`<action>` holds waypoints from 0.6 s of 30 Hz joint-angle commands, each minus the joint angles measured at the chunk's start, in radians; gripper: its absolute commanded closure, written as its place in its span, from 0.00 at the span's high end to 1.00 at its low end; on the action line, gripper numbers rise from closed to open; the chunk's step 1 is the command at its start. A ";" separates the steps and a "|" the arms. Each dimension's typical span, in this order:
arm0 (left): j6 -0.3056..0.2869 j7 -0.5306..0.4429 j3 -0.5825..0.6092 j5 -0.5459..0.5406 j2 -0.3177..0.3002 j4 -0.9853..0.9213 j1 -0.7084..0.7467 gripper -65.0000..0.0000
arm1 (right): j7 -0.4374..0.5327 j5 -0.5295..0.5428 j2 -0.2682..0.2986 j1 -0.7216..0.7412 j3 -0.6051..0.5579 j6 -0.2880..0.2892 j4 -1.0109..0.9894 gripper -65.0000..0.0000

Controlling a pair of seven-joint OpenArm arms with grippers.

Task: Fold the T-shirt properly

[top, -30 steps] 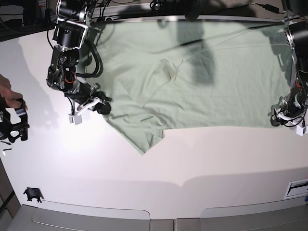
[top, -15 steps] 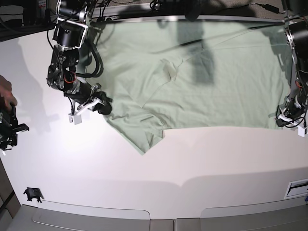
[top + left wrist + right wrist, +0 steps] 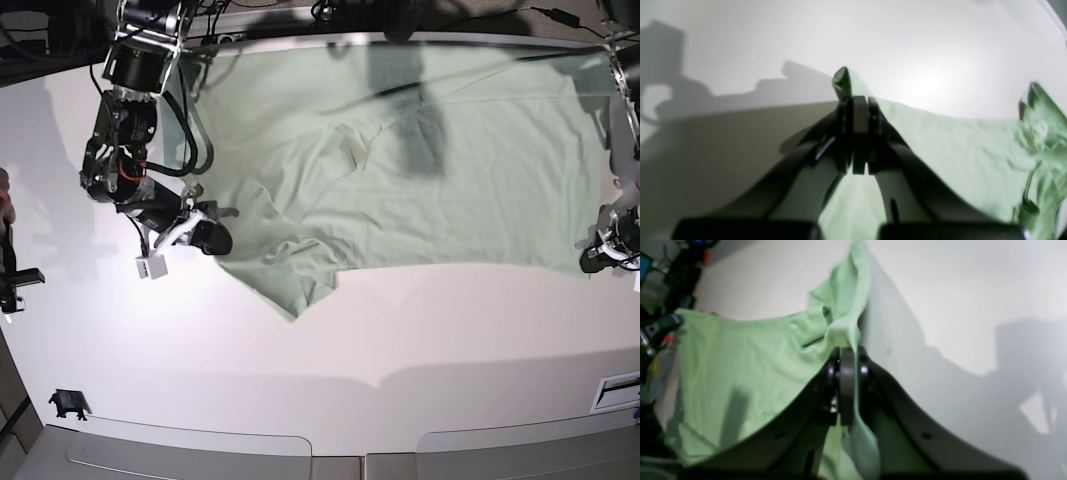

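T-shirt [image 3: 420,170] spread nearly flat on table [image 3: 420,330], far side folded in over the body. Left gripper [image 3: 857,110] and right gripper [image 3: 845,356] each clamp shirt edge.

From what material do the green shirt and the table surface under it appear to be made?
The T-shirt looks like thin, soft knit fabric with a matte finish: it wrinkles and rises in a limp peak where the left gripper pinches it. The table seems a hard, smooth white board, perhaps laminate: it shows a soft glare patch and sharp shadows. The exact material is not certain.
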 commanded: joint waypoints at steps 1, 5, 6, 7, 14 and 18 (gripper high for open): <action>-0.013 0.002 -0.005 -0.054 -0.035 0.018 -0.024 0.00 | 0.000 0.047 0.010 0.000 0.003 0.010 0.046 0.00; -0.013 0.085 -0.005 -0.195 -0.068 0.018 -0.004 0.00 | -0.036 0.096 0.011 -0.086 0.003 0.010 0.148 0.00; -0.013 0.101 -0.006 -0.230 -0.080 0.018 0.010 0.00 | -0.040 0.096 0.011 -0.108 0.003 0.010 0.171 0.00; -0.013 0.120 -0.008 -0.261 -0.089 0.018 0.024 0.00 | -0.043 0.096 0.011 -0.132 0.003 0.010 0.195 0.00; -0.013 0.270 -0.132 -0.439 -0.132 0.059 0.172 0.00 | -0.074 0.096 0.011 -0.271 0.003 0.010 0.346 0.00; -0.013 0.369 -0.242 -0.496 -0.136 0.133 0.266 0.00 | -0.085 0.095 0.011 -0.333 0.003 0.010 0.397 0.00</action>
